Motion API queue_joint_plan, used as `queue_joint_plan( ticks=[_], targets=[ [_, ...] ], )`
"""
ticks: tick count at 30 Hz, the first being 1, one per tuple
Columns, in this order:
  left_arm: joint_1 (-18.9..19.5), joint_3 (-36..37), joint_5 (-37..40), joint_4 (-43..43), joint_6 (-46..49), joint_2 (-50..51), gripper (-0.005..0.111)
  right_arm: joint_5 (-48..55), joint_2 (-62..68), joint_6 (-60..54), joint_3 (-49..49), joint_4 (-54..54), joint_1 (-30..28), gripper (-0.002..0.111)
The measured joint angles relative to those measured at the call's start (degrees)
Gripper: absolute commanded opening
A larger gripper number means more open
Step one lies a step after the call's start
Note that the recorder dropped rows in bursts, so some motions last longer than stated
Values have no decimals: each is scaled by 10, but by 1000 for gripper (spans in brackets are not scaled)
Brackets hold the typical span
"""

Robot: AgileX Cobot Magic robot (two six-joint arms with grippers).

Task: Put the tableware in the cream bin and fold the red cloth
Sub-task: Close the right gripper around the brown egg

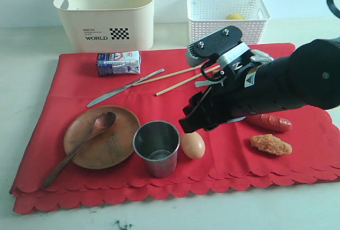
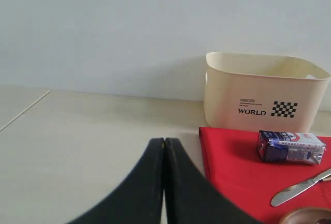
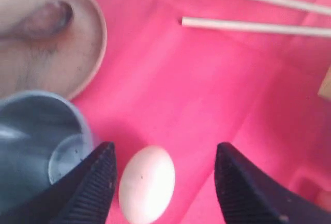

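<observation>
in the exterior view, the red cloth (image 1: 228, 153) is seen spread flat over the table (image 1: 32, 49), its scalloped edge toward the camera. the cream bin (image 1: 106, 23) is set on the table just behind the cloth's rear left part, and a white lattice basket (image 1: 228, 20) is set behind the rear middle, with a yellow fruit (image 1: 235, 16) inside. on the cloth are laid a milk carton (image 1: 118, 62), the knife (image 1: 122, 88) and the two chopsticks (image 1: 170, 76), all toward the rear. nearer the front, the wooden plate (image 1: 114, 145) is seen with the spoon (image 1: 79, 150) resting across it, the steel cup (image 1: 156, 147) upright and touching the plate's rim, and an egg (image 1: 193, 145) just beside the cup. a sausage (image 1: 268, 122) and a fried piece (image 1: 271, 144) are laid further right. the right gripper (image 1: 197, 124) is held above the egg, reached in from the right.

in the left wrist view, the left gripper (image 2: 164, 146) is seen with its jaws pressed together on nothing, over bare table beside the cloth's left edge. the bin, carton, knife and a sliver of the plate are visible beyond.

in the right wrist view, the jaws of the right gripper are parted wide, and the egg is seen between the fingers (image 3: 98, 182), closer to one of them; it is not touched. the cup, plate, spoon and chopsticks are seen around it on the cloth.
</observation>
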State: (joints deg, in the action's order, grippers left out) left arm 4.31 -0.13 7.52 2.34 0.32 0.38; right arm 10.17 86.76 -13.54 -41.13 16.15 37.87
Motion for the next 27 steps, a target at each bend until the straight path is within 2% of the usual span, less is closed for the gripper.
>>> queue_joint_plan(
  ticks=[8,13,27],
  targets=[
    [0,0,0,0,0,0,2,2,-23,0,0,1,-14,56],
    [0,0,0,0,0,0,2,7,14,14,0,1,-35,56],
    [0,0,0,0,0,0,2,-18,112,25,0,1,-36,56]
  ],
)
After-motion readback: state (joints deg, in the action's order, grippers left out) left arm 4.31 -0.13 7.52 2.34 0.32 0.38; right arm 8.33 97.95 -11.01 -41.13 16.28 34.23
